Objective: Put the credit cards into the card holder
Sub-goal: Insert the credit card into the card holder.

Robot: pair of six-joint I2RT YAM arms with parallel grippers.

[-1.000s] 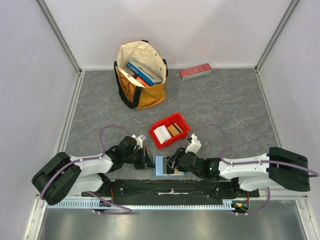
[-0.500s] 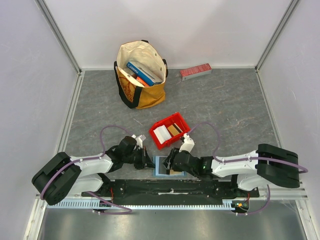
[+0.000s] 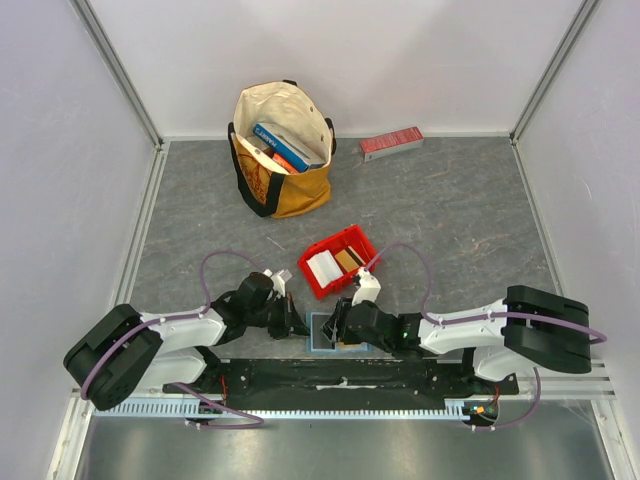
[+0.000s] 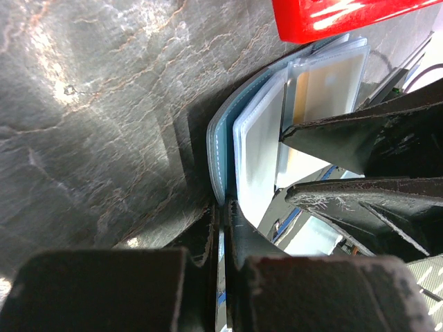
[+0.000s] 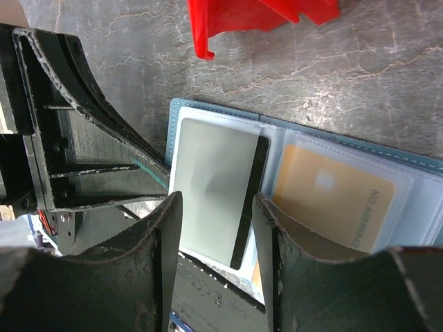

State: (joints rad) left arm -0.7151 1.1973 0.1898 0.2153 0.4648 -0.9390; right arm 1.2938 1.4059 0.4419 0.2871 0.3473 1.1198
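The teal card holder (image 3: 322, 334) lies open at the near edge of the table. My left gripper (image 3: 299, 325) is shut on its left cover, seen pinched in the left wrist view (image 4: 223, 207). My right gripper (image 3: 340, 327) is open just above the holder's left page. In the right wrist view a grey card with a black stripe (image 5: 214, 183) lies on that page between the fingers (image 5: 163, 228). A tan card (image 5: 332, 200) sits in the slot beside it. A white card (image 3: 323, 266) and a tan card (image 3: 348, 259) lie in the red bin (image 3: 352, 237).
A tote bag (image 3: 281, 150) with books stands at the back. A long red box (image 3: 391, 143) lies by the back wall. The black base rail (image 3: 330, 378) runs right below the holder. The red bin is just beyond the holder.
My right arm has slid left, bringing its open gripper further over the holder's left page. The left gripper has kept its grip and has not moved.
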